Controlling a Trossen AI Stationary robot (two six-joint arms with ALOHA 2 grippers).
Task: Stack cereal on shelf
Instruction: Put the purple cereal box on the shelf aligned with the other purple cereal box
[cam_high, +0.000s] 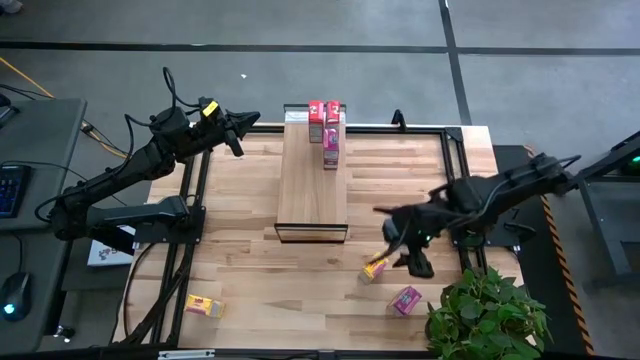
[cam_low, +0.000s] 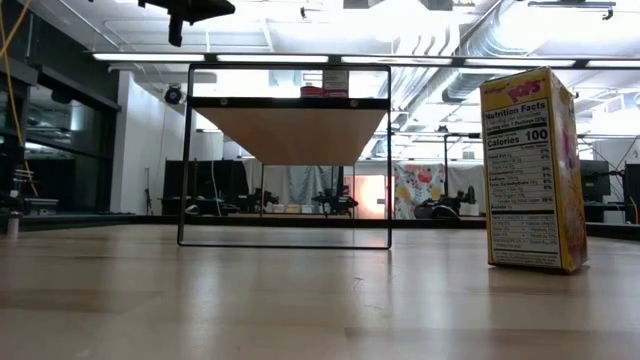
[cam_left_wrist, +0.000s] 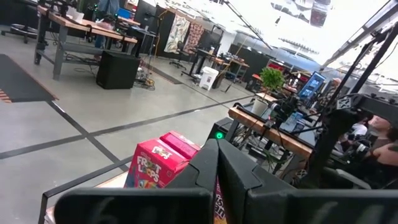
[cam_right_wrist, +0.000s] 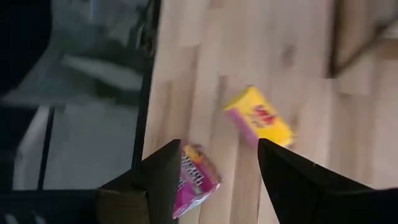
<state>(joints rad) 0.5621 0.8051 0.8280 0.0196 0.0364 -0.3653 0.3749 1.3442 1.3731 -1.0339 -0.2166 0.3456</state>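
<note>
The shelf (cam_high: 312, 185) stands mid-table, its wood top facing up. Two red boxes (cam_high: 324, 110) and one magenta box (cam_high: 330, 145) stand on its far end; a red one (cam_left_wrist: 155, 165) shows in the left wrist view. My left gripper (cam_high: 243, 125) hovers shut and empty, left of those boxes. My right gripper (cam_high: 405, 250) hangs open above the table, right of the shelf's near end. Below its fingers (cam_right_wrist: 165, 177) are a yellow box (cam_high: 375, 268) (cam_right_wrist: 260, 118) and a magenta box (cam_high: 405, 300) (cam_right_wrist: 196, 177), both on the table. Another yellow box (cam_high: 203, 306) rests near the left corner.
A potted plant (cam_high: 490, 315) fills the table's near right corner, close to the magenta box. In the low view a yellow box (cam_low: 530, 170) stands upright on the planks, and the shelf's dark frame (cam_low: 285, 155) rises behind. Bare planks lie left of the shelf.
</note>
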